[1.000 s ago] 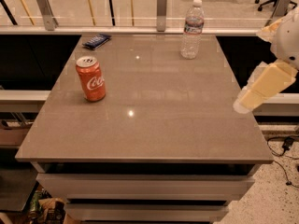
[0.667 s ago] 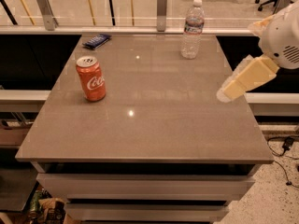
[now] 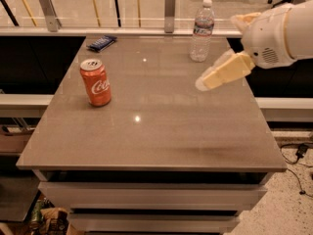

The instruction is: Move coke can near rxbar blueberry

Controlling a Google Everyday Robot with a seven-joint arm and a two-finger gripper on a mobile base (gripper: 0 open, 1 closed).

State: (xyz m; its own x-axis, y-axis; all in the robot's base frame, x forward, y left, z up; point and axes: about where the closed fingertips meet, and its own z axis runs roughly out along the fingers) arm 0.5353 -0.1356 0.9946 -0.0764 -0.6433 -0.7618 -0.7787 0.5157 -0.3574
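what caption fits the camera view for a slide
End effector over the table's right side, coke can upright at left, rxbar blueberry at the back-left corner.

On the table (image 3: pixel 161 141), coke can (image 3: pixel 96 82) stands left, rxbar blueberry (image 3: pixel 101 43) behind it, end effector (image 3: pixel 203 84) over the right.

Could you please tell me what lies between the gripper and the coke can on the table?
Nothing: in the camera view, only bare grey tabletop separates the gripper, hovering over the table's right side, from the coke can at left.
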